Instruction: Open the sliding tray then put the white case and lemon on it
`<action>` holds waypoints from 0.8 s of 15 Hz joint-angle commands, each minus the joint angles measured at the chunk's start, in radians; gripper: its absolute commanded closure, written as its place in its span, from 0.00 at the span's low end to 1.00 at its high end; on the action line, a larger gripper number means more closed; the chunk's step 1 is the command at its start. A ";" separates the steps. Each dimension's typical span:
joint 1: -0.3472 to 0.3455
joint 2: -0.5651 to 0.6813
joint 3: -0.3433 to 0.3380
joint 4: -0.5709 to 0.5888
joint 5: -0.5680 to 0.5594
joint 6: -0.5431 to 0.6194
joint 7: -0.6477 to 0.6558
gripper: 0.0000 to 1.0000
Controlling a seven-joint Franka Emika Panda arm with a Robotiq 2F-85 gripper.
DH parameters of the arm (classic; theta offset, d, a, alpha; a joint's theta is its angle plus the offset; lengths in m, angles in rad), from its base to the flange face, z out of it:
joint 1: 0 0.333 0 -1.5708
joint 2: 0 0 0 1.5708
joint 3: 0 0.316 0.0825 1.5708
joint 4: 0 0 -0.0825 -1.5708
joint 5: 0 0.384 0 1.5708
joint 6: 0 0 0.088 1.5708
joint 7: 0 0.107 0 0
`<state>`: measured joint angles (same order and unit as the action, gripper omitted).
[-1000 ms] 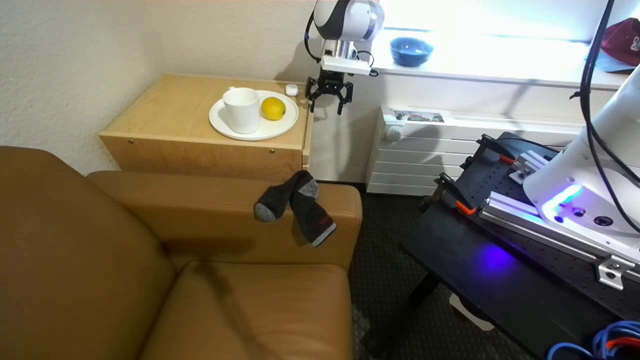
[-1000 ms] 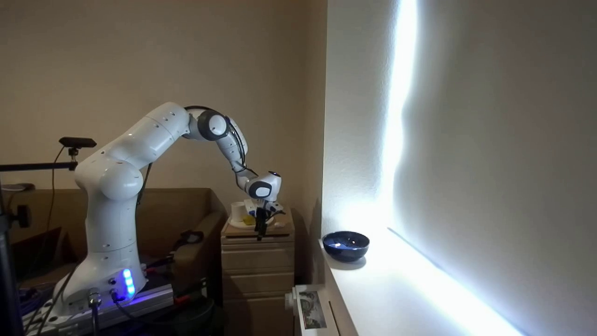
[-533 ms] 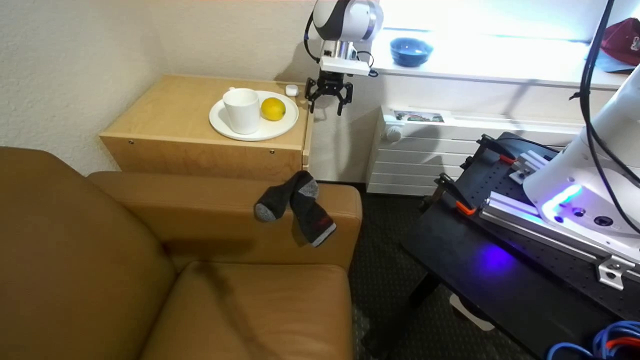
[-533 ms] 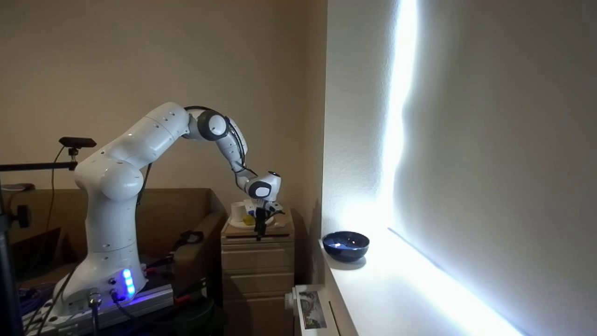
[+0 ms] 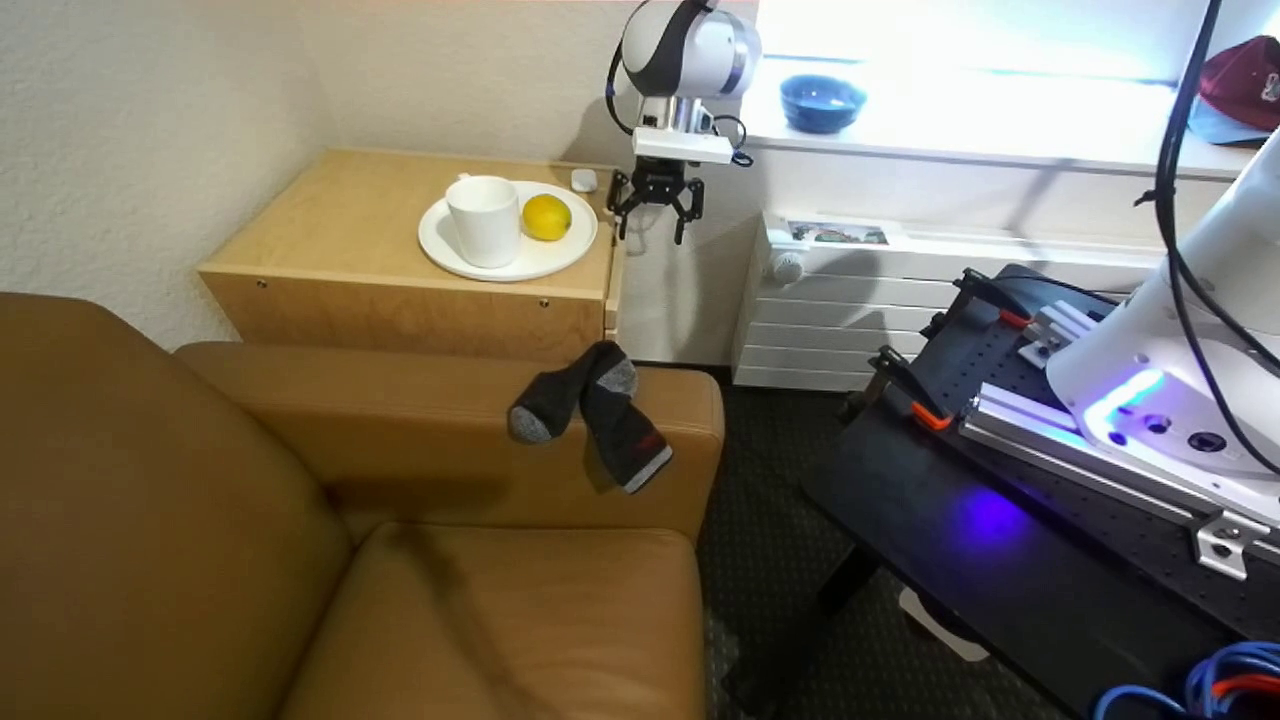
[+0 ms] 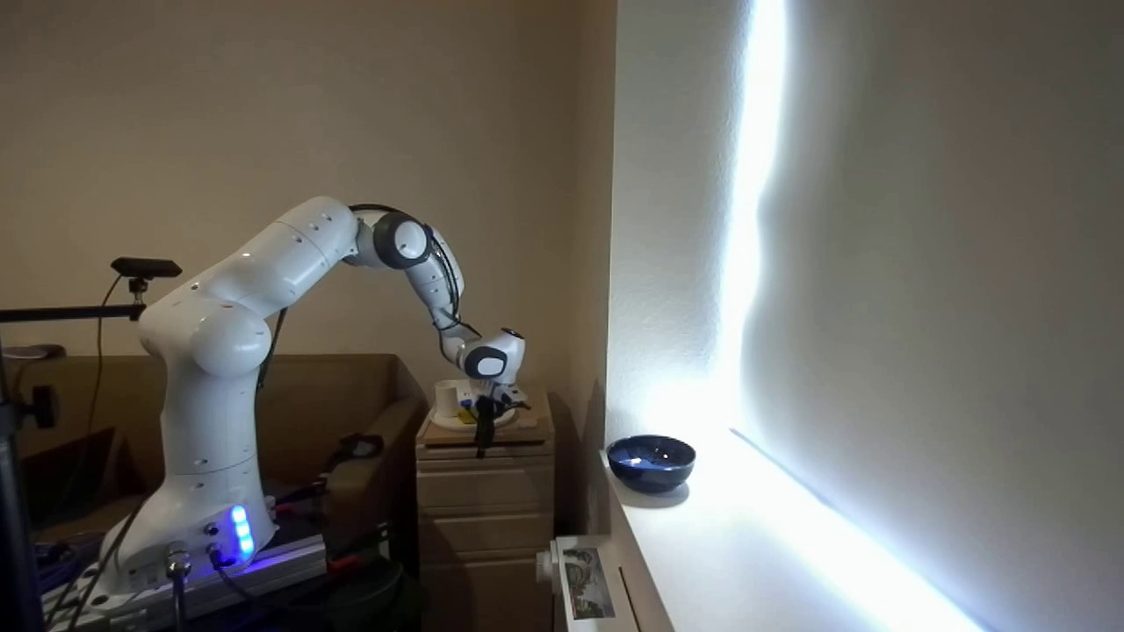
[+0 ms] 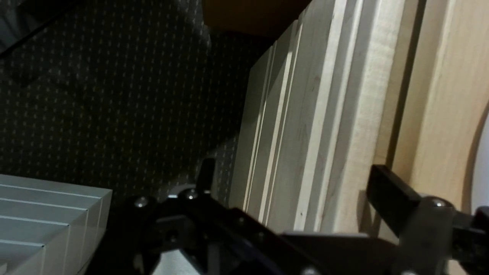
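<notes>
Hovering at the side table (image 5: 370,205), the gripper (image 5: 650,233) has its fingers (image 7: 391,194) wide apart — the sliding tray (image 7: 370,114) just beside one, the white case (image 5: 584,181) near the gripper, the lemon (image 5: 546,217) also near, on the white plate (image 5: 550,261).

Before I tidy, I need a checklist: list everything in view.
Cabinet: one, light wood, corner
Sliding tray: one, pale, beneath cabinet top
Plate: one, white, on cabinet
Mug: one, white, on plate
Lemon: one, yellow, on plate
White case: one, white, beside plate
Sofa: one, brown, beside cabinet
Socks: seemingly two, dark grey, armrest
Radiator: one, white, under windowsill
Picture: one, multicoloured, on radiator
Bowl: one, blue, windowsill
Cap: one, maroon, windowsill
Workbench: one, black, near radiator
Clamps: two, black, workbench
Camera: one, black, stand
Robot arm: one, white, workbench
Gripper: one, black, open, by cabinet
</notes>
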<state>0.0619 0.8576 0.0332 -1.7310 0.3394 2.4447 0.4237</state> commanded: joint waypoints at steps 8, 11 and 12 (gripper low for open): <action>-0.055 0.077 0.040 0.039 0.104 -0.012 0.030 0.00; -0.108 0.083 0.087 0.006 0.212 0.044 -0.019 0.00; -0.115 0.081 0.090 -0.006 0.237 0.061 -0.032 0.00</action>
<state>-0.0010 0.9120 0.0744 -1.7198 0.4961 2.4378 0.4437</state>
